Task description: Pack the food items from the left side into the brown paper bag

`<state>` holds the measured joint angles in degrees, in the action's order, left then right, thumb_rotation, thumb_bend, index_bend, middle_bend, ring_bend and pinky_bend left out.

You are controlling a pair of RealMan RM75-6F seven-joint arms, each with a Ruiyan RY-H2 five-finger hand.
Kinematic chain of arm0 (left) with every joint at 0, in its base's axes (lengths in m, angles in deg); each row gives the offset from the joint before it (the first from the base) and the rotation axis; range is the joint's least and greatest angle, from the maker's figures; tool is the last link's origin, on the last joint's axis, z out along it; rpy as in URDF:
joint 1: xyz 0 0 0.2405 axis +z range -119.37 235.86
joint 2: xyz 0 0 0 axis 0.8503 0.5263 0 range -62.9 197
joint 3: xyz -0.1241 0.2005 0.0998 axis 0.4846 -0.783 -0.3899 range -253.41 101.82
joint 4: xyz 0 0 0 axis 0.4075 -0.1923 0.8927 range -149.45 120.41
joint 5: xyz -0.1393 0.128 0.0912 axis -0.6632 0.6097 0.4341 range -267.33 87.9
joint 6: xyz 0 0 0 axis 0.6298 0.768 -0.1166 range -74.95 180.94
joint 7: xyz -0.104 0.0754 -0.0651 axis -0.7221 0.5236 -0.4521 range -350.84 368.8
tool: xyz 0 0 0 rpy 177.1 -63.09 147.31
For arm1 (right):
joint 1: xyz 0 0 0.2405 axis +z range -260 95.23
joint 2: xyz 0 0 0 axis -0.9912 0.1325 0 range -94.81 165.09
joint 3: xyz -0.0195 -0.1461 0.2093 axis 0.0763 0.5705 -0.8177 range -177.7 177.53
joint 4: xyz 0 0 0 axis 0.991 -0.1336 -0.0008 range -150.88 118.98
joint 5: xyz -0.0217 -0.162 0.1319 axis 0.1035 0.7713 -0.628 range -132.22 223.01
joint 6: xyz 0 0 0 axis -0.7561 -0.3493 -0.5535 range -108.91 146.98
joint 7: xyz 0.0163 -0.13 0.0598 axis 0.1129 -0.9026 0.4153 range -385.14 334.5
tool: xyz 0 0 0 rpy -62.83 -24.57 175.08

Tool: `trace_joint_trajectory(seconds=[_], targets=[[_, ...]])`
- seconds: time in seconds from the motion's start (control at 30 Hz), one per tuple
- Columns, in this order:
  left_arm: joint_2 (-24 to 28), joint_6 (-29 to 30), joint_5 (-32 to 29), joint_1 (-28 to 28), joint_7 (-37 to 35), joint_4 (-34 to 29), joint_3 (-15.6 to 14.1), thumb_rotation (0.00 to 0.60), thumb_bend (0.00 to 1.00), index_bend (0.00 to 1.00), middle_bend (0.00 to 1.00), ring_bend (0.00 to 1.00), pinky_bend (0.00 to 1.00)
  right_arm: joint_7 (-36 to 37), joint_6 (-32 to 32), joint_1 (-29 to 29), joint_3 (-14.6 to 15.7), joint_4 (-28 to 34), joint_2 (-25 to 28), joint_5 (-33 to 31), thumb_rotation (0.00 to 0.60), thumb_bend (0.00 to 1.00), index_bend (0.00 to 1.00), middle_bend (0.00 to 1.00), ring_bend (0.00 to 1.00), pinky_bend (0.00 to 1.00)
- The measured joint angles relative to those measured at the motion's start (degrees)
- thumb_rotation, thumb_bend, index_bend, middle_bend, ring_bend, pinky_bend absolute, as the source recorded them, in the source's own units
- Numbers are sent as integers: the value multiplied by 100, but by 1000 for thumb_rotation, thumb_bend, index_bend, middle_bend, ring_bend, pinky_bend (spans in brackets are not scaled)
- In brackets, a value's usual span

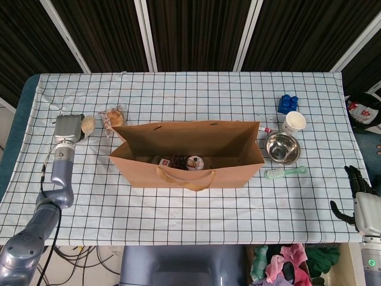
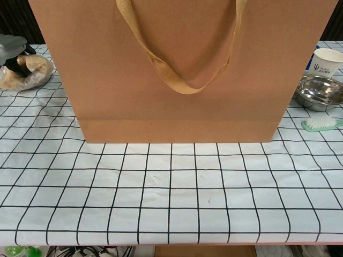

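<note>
The brown paper bag (image 1: 187,154) stands open mid-table with several packaged items (image 1: 181,161) inside; in the chest view the bag (image 2: 177,69) fills the foreground. My left hand (image 1: 68,128) is at the far left, palm down, its fingers curled on a wrapped bread bun (image 1: 88,123). In the chest view the left hand (image 2: 12,47) grips the bun (image 2: 29,72) from the side, low over the cloth. A second wrapped bun (image 1: 113,117) lies by the bag's back left corner. My right hand (image 1: 359,189) hangs off the table's right front edge, fingers spread and holding nothing.
Right of the bag are a steel bowl (image 1: 282,148), a green scrubbing brush, a white paper cup (image 1: 293,122) and a blue toy block (image 1: 288,103). The checked tablecloth (image 1: 196,95) covers the table. The bag's handle (image 2: 179,64) loops down its front.
</note>
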<state>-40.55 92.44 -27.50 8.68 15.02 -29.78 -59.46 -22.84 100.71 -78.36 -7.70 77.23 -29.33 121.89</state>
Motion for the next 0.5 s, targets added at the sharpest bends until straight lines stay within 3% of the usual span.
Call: trace_joint_trajectory(seconds=[0.2,0.5], targets=[[640,1130,75,246,204,-1366,86,600,597,564,668,554,691,54,-12,-1,5,40,19,13,600,272,28,45,156,281],[2289,2079,-145,754,969,-5322,462,600,600,564,635,517,681,88,-4,-7,-2,57,22,9,600,272,28,45,156,281]])
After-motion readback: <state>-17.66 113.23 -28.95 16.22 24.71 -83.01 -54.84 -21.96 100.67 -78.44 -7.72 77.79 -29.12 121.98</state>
